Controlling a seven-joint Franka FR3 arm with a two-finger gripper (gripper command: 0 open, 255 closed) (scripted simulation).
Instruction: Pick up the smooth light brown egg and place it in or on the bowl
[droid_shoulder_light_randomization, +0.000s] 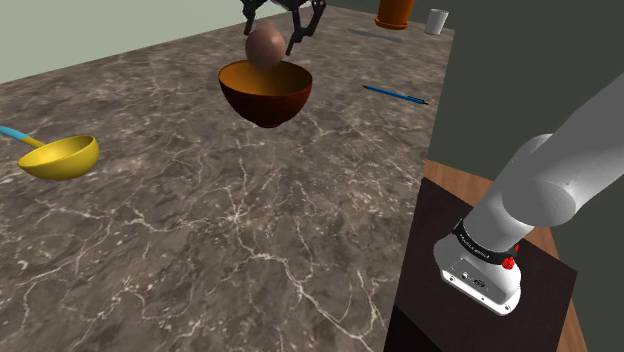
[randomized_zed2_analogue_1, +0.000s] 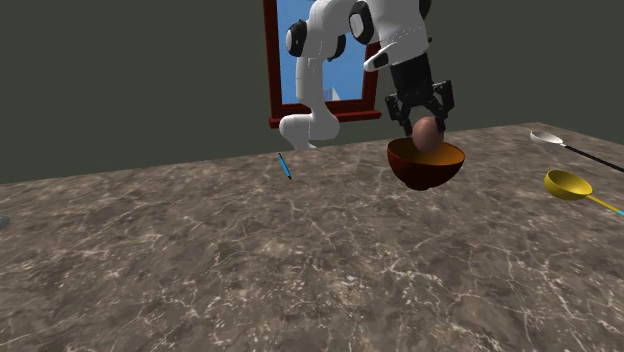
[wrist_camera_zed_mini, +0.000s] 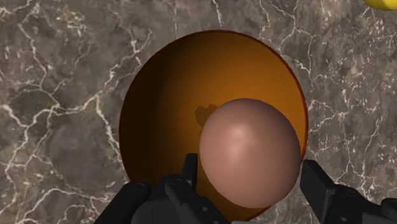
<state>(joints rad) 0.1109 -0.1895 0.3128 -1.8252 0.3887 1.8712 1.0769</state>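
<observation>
A smooth light brown egg (droid_shoulder_light_randomization: 266, 46) (randomized_zed2_analogue_1: 428, 134) (wrist_camera_zed_mini: 249, 153) hangs just above a reddish-brown bowl (droid_shoulder_light_randomization: 262, 106) (randomized_zed2_analogue_1: 425, 174) (wrist_camera_zed_mini: 162, 114) with an orange inside. My black gripper (droid_shoulder_light_randomization: 272, 38) (randomized_zed2_analogue_1: 427, 124) (wrist_camera_zed_mini: 251, 188) is shut on the egg, one finger on each side of it. The egg sits over the bowl's opening, near the rim on one side in the wrist view, and casts a shadow on the inner wall. The bowl stands upright on the dark marbled table (droid_shoulder_light_randomization: 200, 230).
A yellow ladle (droid_shoulder_light_randomization: 60, 157) (randomized_zed2_analogue_1: 568, 184) lies at the shoulder view's left. A blue pen (droid_shoulder_light_randomization: 395, 94) (randomized_zed2_analogue_1: 285, 165) lies right of the bowl there. An orange container (droid_shoulder_light_randomization: 393, 12) and a white cup (droid_shoulder_light_randomization: 437, 21) stand at the back. A silver spoon (randomized_zed2_analogue_1: 548, 138) lies beyond the ladle.
</observation>
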